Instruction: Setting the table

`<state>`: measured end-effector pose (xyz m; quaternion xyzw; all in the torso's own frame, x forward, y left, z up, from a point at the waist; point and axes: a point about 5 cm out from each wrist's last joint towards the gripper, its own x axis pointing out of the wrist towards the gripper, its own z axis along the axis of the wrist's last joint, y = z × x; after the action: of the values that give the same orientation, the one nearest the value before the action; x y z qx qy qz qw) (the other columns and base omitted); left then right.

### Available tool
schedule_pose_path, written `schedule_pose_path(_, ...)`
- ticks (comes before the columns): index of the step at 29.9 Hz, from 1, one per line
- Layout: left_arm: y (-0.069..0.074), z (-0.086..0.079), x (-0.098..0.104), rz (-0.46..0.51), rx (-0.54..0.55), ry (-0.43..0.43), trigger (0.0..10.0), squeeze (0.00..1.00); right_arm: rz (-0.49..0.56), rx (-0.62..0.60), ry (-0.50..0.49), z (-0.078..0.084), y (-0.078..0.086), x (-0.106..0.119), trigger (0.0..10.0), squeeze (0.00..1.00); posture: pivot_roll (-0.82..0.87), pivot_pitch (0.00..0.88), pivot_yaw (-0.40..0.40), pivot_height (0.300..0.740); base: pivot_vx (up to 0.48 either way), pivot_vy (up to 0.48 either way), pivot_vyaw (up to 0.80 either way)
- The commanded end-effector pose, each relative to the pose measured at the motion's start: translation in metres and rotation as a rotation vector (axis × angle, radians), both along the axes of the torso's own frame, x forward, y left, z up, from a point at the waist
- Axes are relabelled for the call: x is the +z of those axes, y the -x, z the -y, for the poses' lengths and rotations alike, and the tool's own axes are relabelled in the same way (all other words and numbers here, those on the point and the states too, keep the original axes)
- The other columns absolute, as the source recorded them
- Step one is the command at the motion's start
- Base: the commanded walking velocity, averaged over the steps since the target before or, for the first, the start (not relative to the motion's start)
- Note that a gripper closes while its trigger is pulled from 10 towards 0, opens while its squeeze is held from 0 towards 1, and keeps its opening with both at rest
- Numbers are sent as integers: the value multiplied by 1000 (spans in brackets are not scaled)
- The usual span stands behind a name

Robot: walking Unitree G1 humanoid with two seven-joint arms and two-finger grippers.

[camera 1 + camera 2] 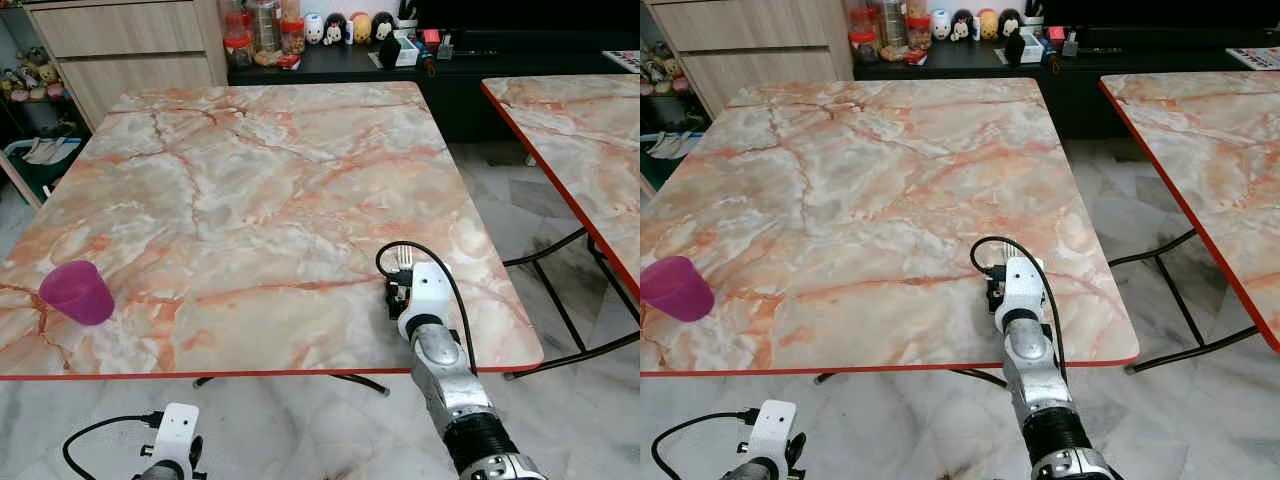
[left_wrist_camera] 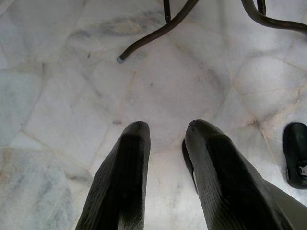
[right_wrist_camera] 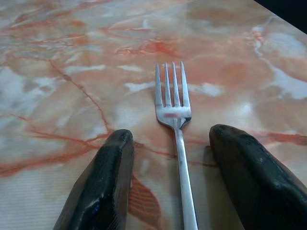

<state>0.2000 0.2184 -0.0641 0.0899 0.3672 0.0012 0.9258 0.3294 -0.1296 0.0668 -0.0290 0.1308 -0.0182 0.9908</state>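
A silver fork [image 3: 176, 124] lies flat on the marble table [image 1: 250, 200] near its front right corner, tines pointing away from me. My right gripper [image 3: 170, 139] rests low over the table, open, one finger on each side of the fork's handle without gripping it. The fork's tines [image 1: 404, 259] peek out just beyond the right wrist. A purple cup [image 1: 77, 292] stands at the table's front left edge. My left gripper [image 2: 165, 136] hangs below the table edge over the floor, open and holding nothing.
A second marble table [image 1: 580, 120] stands to the right across a gap of floor. Dark cabinet with jars and figurines [image 1: 330, 30] lies behind. Wooden drawers [image 1: 120, 40] stand at back left. Table legs [image 2: 158, 33] cross the tiled floor.
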Motion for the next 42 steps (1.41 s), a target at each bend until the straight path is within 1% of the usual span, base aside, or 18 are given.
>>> schedule_pose_path(1,9,-1,-6,-46,3,2,10000,0,-55,2,13,0,3,-9,7176,0,39,145,19,740,0,0,0)
schedule_pose_path(2,9,0,-6,-47,3,2,10000,0,-56,3,13,0,3,-10,7176,0,39,145,19,740,0,0,0)
schedule_pose_path(3,9,0,-6,-47,4,3,10000,0,-57,9,11,-1,3,-10,0,0,40,145,18,740,0,0,0)
schedule_pose_path(9,9,0,-6,-49,6,6,10000,0,-56,17,11,-3,2,-9,0,0,38,147,16,740,0,0,0)
schedule_pose_path(20,9,1,-6,-54,5,11,10000,0,-60,21,14,-3,2,-9,0,0,36,142,18,740,0,0,0)
schedule_pose_path(33,8,-1,-5,-52,9,7,10000,0,-54,29,8,-5,0,-8,0,0,39,136,20,740,0,0,0)
schedule_pose_path(38,7,0,-6,-55,8,10,10000,0,-40,29,5,-5,-2,-5,0,0,36,130,20,740,0,0,0)
schedule_pose_path(41,7,0,-5,-53,10,5,10000,0,-16,38,-5,-6,-3,-1,0,0,35,128,18,740,0,0,0)
schedule_pose_path(42,7,0,-5,-53,15,0,10000,0,12,50,-9,-9,-5,3,0,0,35,124,16,740,0,0,0)
